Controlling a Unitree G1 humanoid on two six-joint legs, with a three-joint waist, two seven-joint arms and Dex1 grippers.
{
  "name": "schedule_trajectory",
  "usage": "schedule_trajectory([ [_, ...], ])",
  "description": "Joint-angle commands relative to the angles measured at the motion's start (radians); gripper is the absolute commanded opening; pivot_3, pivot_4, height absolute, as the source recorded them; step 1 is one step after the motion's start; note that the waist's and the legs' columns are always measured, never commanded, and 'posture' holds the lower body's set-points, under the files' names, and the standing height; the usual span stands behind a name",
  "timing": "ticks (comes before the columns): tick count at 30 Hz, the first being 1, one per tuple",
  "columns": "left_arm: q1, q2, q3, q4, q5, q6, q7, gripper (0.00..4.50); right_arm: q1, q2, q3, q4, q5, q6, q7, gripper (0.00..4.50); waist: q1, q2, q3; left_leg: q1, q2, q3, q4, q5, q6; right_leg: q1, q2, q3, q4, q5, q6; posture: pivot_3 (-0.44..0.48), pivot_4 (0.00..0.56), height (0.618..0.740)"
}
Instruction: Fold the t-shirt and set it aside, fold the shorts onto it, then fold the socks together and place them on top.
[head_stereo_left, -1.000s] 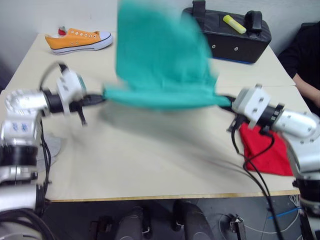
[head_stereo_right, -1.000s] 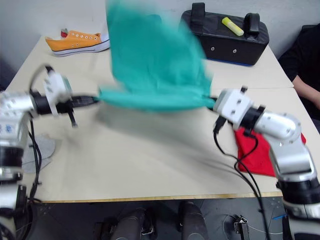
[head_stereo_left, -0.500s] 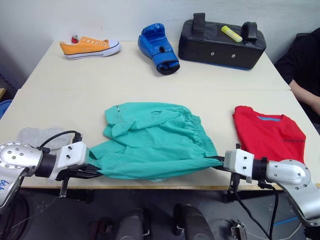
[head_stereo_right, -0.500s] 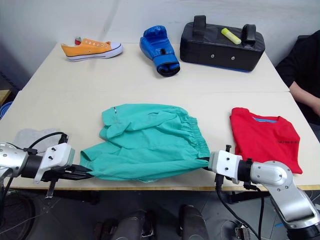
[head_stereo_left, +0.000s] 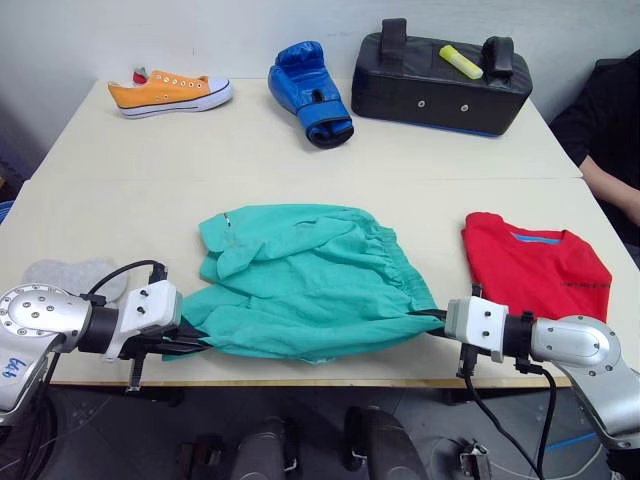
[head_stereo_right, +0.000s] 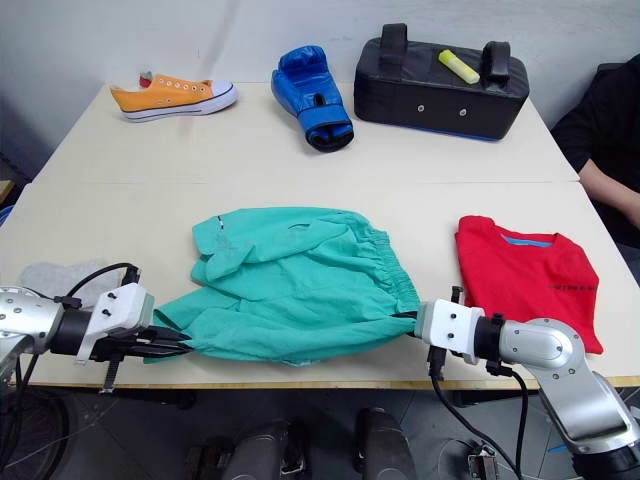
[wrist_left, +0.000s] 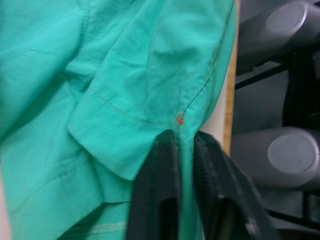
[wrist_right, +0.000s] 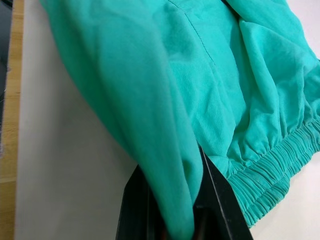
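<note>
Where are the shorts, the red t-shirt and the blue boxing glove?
shorts (head_stereo_left: 310, 285), left eye view, middle of the teal fabric
t-shirt (head_stereo_left: 535, 265), left eye view, chest area
boxing glove (head_stereo_left: 305, 90), left eye view, back of the glove

Teal shorts lie rumpled on the table beside the folded red t-shirt

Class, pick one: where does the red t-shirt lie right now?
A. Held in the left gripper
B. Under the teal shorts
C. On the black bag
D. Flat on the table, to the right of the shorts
D: the t-shirt lies flat on the table, clear of the shorts on their right.
</note>
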Motion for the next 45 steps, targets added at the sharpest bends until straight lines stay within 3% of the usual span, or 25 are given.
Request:
schedule_trajectory([
  [1, -0.018, 0.011, 0.018, -0.013, -0.06, 0.055, -0.024, 1.64, -0.001, -0.016, -0.023, -0.063, 0.056, 0.034, 0.025, 0.77, 0.0, 0.0, 0.0, 0.0, 0.0, 0.0, 0.0, 0.0, 0.0, 0.0, 0.0, 0.0, 0.0, 0.001, 0.0, 0.0, 0.15, 0.74],
  [4, -0.064, 0.025, 0.054, 0.009, -0.155, 0.167, -0.045, 2.48, -0.002, -0.035, -0.051, -0.084, 0.114, 0.08, 0.059, 1.78, 0.001, 0.0, 0.0, 0.0, 0.001, 0.0, 0.0, 0.002, 0.0, 0.0, 0.0, 0.0, 0.0, 0.003, -0.002, 0.0, 0.15, 0.74],
  [8, -0.17, 0.044, 0.085, 0.099, -0.239, 0.28, -0.065, 2.48, -0.017, -0.081, -0.113, -0.107, 0.248, 0.188, 0.11, 3.05, 0.002, 0.0, 0.0, 0.0, 0.001, 0.0, 0.001, 0.003, 0.0, 0.0, 0.0, 0.0, 0.0, 0.003, -0.003, 0.0, 0.15, 0.74],
  [11, -0.291, 0.028, 0.027, 0.223, -0.157, 0.221, -0.033, 2.48, -0.072, -0.113, -0.165, -0.094, 0.351, 0.28, 0.133, 3.05, 0.004, -0.001, 0.0, 0.0, 0.001, -0.001, 0.001, 0.003, 0.0, 0.0, 0.0, 0.0, 0.0, 0.004, -0.003, 0.0, 0.15, 0.74],
  [15, -0.37, -0.028, -0.067, 0.298, -0.023, 0.086, 0.023, 2.48, -0.093, -0.129, -0.164, -0.087, 0.347, 0.294, 0.144, 3.05, 0.003, -0.001, 0.0, 0.0, 0.001, 0.0, 0.0, 0.003, -0.001, 0.0, 0.0, 0.0, -0.001, 0.004, -0.003, 0.0, 0.15, 0.74],
  [18, -0.394, -0.064, -0.1, 0.306, 0.007, 0.048, 0.031, 2.48, -0.064, -0.138, -0.154, -0.099, 0.307, 0.269, 0.156, 3.05, 0.003, -0.001, 0.0, -0.001, 0.001, 0.0, -0.001, 0.003, 0.0, -0.001, 0.001, 0.0, -0.002, 0.004, -0.003, 0.0, 0.15, 0.74],
  [23, -0.397, -0.082, -0.137, 0.294, 0.043, -0.009, 0.018, 2.48, -0.005, -0.153, -0.157, -0.108, 0.251, 0.228, 0.173, 3.05, 0.002, -0.003, 0.0, -0.007, 0.001, 0.001, 0.003, 0.004, 0.005, -0.005, 0.001, 0.0, -0.001, 0.004, -0.002, 0.0, 0.15, 0.74],
  [31, -0.37, -0.005, -0.189, 0.402, 0.202, -0.222, -0.038, 2.48, 0.119, -0.173, -0.208, -0.164, 0.245, 0.219, 0.209, 3.05, 0.001, -0.003, 0.0, -0.007, 0.003, 0.001, 0.006, 0.001, 0.001, -0.005, 0.001, 0.0, -0.001, 0.007, -0.003, 0.0, 0.15, 0.74],
  [40, -0.377, 0.022, -0.197, 0.453, 0.237, -0.237, -0.103, 2.48, 0.111, -0.16, -0.179, -0.166, 0.234, 0.215, 0.199, 3.05, 0.003, -0.003, 0.0, -0.009, 0.003, 0.001, 0.006, 0.001, 0.002, -0.006, 0.001, 0.0, -0.002, 0.007, -0.003, 0.0, 0.15, 0.74],
  [45, -0.381, 0.002, -0.21, 0.484, 0.293, -0.322, -0.078, 2.48, 0.093, -0.157, -0.179, -0.164, 0.244, 0.226, 0.193, 3.05, 0.003, -0.003, 0.0, -0.01, 0.003, 0.001, 0.007, 0.001, 0.002, -0.007, 0.001, -0.001, -0.002, 0.007, -0.003, 0.0, 0.15, 0.74],
])
